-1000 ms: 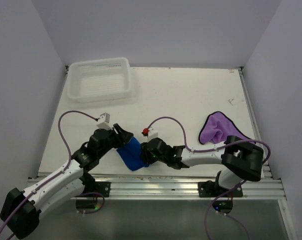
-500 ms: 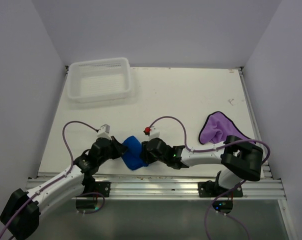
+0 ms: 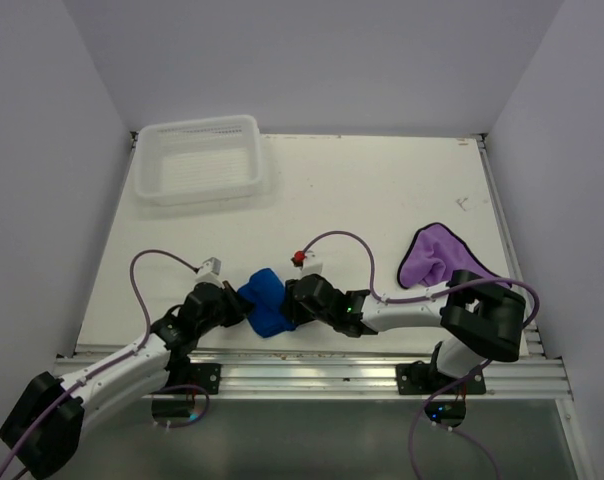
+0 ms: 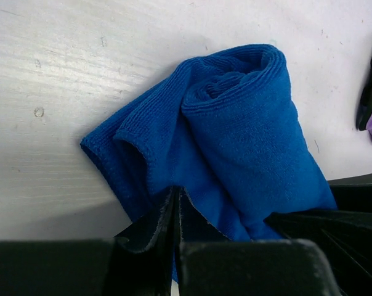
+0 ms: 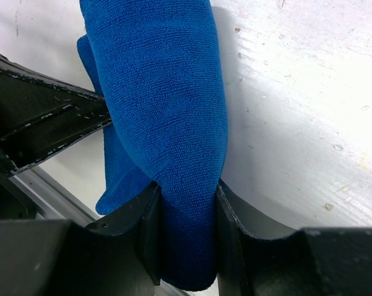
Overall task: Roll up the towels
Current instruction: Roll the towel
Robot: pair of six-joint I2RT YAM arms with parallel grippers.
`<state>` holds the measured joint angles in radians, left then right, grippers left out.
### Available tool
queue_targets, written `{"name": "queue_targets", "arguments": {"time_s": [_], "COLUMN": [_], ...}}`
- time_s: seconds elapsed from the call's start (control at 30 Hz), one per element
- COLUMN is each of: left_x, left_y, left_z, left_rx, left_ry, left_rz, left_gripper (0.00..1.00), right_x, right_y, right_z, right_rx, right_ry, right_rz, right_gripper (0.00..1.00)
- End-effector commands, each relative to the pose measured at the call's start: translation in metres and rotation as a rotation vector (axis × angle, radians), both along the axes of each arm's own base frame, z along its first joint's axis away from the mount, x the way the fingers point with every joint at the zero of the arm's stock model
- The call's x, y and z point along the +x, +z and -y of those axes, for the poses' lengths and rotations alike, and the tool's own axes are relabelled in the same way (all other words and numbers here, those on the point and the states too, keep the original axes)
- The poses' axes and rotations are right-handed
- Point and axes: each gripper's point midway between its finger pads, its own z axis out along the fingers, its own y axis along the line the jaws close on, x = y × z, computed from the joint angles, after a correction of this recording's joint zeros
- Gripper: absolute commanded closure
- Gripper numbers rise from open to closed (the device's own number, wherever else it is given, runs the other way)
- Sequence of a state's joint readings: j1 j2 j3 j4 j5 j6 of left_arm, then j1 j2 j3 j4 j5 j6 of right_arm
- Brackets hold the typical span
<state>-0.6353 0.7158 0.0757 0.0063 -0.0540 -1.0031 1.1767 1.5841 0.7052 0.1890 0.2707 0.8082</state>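
The step in hand looks like tightening the roll of the blue towel (image 3: 265, 302), which lies near the front edge of the desk (image 3: 382, 190), bunched into a loose, half-formed roll between the 2 arms. The right claw (image 5: 186, 209) is grasping the thick rolled body of the cloth, its fingers pressed into both sides. The left claw (image 4: 175, 203) is clenched at the opposite side, and a thin fold of the loose flap seems to be nipped between its fingers. To do this well, I judge that the right claw should hold the core firm while the left one draws the flap taut and wraps it over. The pull must be gentle enough that the coil at the far end, whose open spiral shows in the left wrist view, does not slacken. The risk is the thin fold slipping free, or the roll being dragged off the near edge. The purple towel (image 3: 432, 258) lies crumpled and unrolled well apart on the right of the desk, beside the right arm.
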Motion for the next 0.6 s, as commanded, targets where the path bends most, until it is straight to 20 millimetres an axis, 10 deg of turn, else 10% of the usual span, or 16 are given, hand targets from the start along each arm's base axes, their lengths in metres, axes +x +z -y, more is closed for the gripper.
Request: {"name": "queue_targets", "arguments": {"time_s": [0.0, 0.57], "left_x": [-0.001, -0.008], "left_y": [-0.006, -0.017], "left_z": [0.003, -0.001], "left_rx": [-0.012, 0.005], "left_ry": [-0.007, 0.0], "left_rz": [-0.002, -0.029], "left_gripper": [0.95, 0.98], "right_x": [0.01, 0.024], "right_y": [-0.005, 0.003], "right_z": [0.003, 0.02], "right_rx": [-0.005, -0.125], "right_ry": [-0.058, -0.124], "right_rz": [0.001, 0.108], "right_gripper": [0.71, 0.7]}}
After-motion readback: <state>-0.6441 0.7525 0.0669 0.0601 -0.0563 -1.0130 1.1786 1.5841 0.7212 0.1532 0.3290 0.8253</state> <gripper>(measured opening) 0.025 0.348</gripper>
